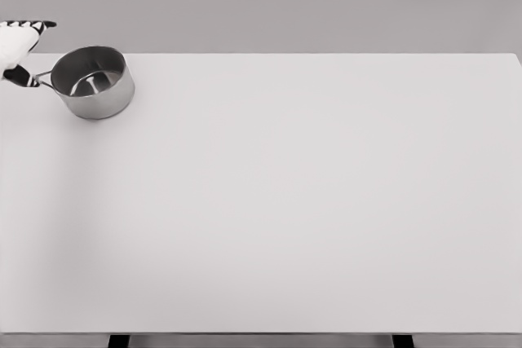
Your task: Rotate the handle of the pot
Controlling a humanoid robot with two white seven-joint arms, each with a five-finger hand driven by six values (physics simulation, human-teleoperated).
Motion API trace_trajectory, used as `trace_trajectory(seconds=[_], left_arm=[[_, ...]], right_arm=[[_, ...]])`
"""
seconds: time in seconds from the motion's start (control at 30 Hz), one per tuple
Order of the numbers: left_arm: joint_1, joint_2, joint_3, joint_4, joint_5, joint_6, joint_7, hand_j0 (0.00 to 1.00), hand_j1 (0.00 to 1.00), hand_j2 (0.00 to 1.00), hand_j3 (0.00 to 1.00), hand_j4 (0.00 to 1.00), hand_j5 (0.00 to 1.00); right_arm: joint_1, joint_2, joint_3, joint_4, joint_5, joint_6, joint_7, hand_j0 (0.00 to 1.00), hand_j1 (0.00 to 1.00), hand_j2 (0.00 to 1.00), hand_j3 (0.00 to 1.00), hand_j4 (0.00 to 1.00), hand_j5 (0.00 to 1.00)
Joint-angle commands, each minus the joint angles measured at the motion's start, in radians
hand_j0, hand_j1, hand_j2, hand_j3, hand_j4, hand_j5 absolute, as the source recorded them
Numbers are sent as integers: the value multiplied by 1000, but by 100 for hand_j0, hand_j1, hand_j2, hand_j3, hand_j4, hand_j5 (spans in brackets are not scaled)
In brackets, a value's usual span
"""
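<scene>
I see the steel pot (93,81) at ten o'clock on the white table (310,201), its handle (41,80) pointing to nine. My left hand (18,50) sits at the frame edge, fingers stretched open above that handle, only the thumb at its end, though it's cropped.

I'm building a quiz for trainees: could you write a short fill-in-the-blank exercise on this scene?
1. The shiny round steel pot stands in the table's far ____ corner.
2. The pot's thin metal handle points toward the picture's ____ edge.
3. The white hand is at the pot's ____.
4. The white rectangular table carries ____ pot.

Missing words: left; left; handle; one
</scene>
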Motion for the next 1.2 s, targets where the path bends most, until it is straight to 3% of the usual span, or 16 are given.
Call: trace_trajectory(seconds=[0.0, 0.17, 0.5, 0.73, 0.9, 0.97, 1.17], left_arm=[[6, 25, 1, -33, 42, 0, 1, 100, 100, 100, 100, 100, 100], [26, 40, 3, -62, 69, -2, 1, 100, 100, 100, 100, 100, 100], [178, 165, 34, -326, 267, -2, 2, 100, 100, 100, 100, 100, 100], [431, 186, 276, -658, 387, -107, 10, 100, 100, 100, 100, 100, 100], [554, 183, 390, -811, 508, -320, 16, 100, 100, 100, 100, 100, 100], [583, 174, 405, -843, 546, -410, 16, 100, 100, 100, 100, 100, 100], [727, 158, 406, -899, 744, -410, 15, 100, 100, 100, 100, 100, 100]], right_arm=[[0, 0, 0, 0, 0, 1, 0, 100, 100, 100, 100, 100, 100], [0, 0, 0, 0, 0, 1, 0, 100, 100, 100, 100, 100, 100], [0, 0, 0, 0, 0, 1, 0, 100, 100, 100, 100, 100, 100], [0, 0, 0, 0, 0, 1, 0, 100, 100, 100, 100, 100, 100], [0, 0, 0, 0, 0, 1, 0, 100, 100, 100, 100, 100, 100], [0, 0, 0, 0, 0, 1, 0, 100, 100, 100, 100, 100, 100], [0, 0, 0, 0, 0, -1, 0, 100, 100, 100, 100, 100, 100]])
